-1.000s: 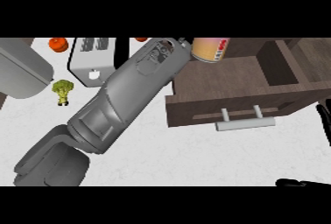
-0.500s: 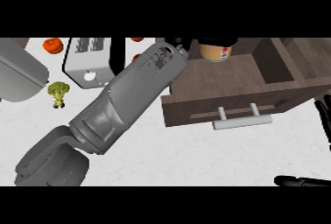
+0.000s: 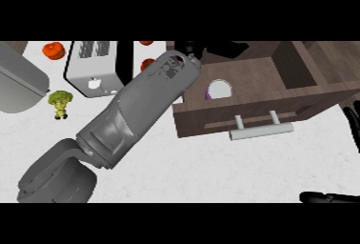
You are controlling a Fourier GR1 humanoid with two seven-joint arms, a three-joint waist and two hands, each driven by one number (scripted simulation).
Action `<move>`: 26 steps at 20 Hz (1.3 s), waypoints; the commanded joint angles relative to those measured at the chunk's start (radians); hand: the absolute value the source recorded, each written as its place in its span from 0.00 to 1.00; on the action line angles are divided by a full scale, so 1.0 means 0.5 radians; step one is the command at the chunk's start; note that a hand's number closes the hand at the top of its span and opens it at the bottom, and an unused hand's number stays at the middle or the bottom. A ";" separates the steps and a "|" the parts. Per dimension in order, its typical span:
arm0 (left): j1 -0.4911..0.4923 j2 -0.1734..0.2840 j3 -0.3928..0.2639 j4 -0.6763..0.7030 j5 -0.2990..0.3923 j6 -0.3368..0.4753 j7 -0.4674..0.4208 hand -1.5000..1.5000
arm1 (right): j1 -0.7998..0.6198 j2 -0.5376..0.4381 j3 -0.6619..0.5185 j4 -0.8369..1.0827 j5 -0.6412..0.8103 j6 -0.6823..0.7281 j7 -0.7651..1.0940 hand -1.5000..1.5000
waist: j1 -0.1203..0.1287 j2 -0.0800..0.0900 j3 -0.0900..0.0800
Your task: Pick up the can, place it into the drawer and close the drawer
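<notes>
The can (image 3: 219, 89) lies inside the open wooden drawer (image 3: 295, 102), its pale round end showing. The left hand (image 3: 191, 49) sits just behind it, fingers hidden, so its state is unclear. Likely next: push the boxy drawer shut by its pale bar handle (image 3: 262, 130). The right hand (image 3: 330, 197) rests low at the right edge, fingers straight.

1 can (image 3: 219, 89) in 1 open drawer (image 3: 295, 102). Also 1 toaster (image 3: 93, 64), 1 broccoli (image 3: 60, 101). 3 red-orange veg/fruit bits (image 3: 53, 48), approx.

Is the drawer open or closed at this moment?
Open: the drawer is pulled out, its wooden inside exposed from above, with the can sitting in it.
</notes>
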 commanded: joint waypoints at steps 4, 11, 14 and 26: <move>0.101 0.000 -0.051 -0.037 0.084 0.129 -0.096 0.00 | -0.001 -0.041 -0.031 -0.048 -0.025 0.017 0.023 0.00 | 0.001 -0.001 -0.002; 0.052 0.000 -0.008 -0.083 0.214 0.128 -0.079 0.00 | -0.045 -0.203 -0.001 -0.192 0.350 0.019 -0.105 0.00 | 0.025 -0.007 -0.004; 0.021 0.000 -0.009 -0.095 0.265 0.141 -0.081 0.00 | 0.021 -0.180 0.100 -0.189 0.517 0.026 -0.225 0.00 | 0.021 -0.006 -0.002; 0.058 0.000 0.008 -0.160 0.362 0.200 -0.251 0.00 | -0.196 -0.367 0.411 -0.076 1.372 -0.081 -0.252 0.00 | 0.173 -0.031 -0.005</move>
